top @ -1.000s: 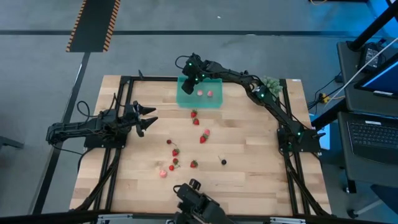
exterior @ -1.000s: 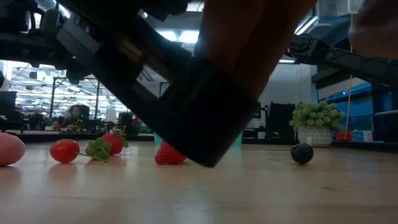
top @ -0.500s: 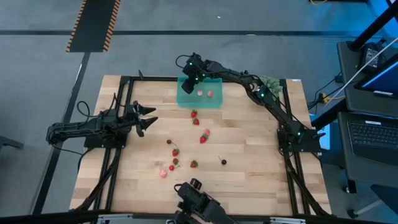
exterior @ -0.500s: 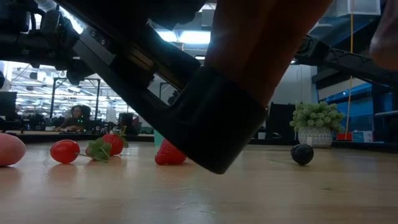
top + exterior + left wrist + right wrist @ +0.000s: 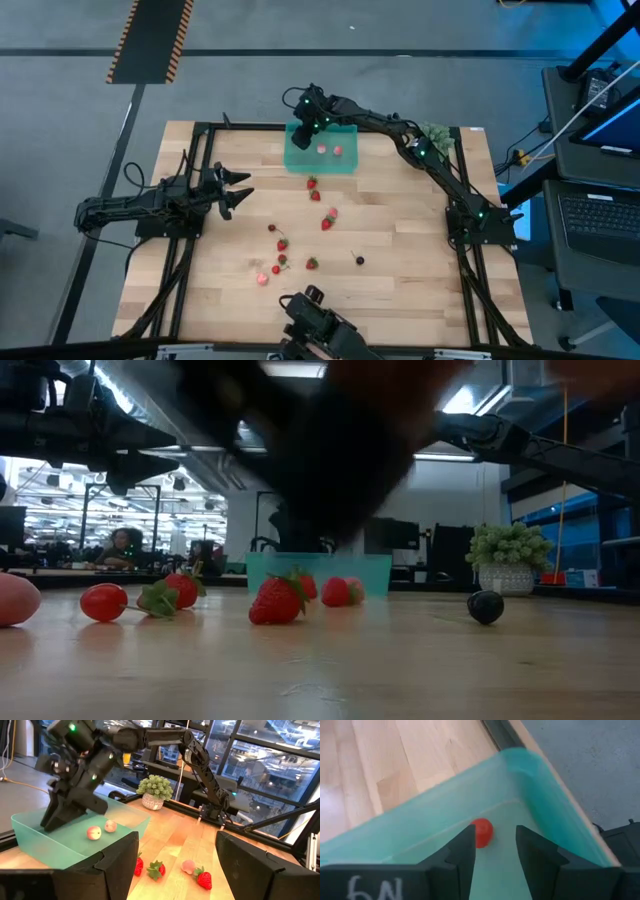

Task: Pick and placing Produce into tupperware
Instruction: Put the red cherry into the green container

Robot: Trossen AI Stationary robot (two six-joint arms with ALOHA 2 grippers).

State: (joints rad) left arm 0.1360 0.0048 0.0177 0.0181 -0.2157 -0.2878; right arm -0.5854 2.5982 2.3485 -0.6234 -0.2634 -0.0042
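Note:
The teal tupperware stands at the table's far middle, with two pale pink pieces inside. My right gripper slants down into its far left corner, fingers open. A round red piece lies on the tupperware floor just past the fingertips, partly behind one finger. Several red strawberries, a pink piece and a dark berry lie scattered on the wood. My left gripper waits open at the table's left, above the wood.
A small potted green plant stands at the far right corner, beside the right arm. A black frame rail runs around the table. In the low view a tomato and strawberries lie in front of the tupperware.
In the low view a large dark shape close to the camera has drawn up and away, uncovering the tupperware and the strawberries in front of it. Both arms have kept their places in the high view.

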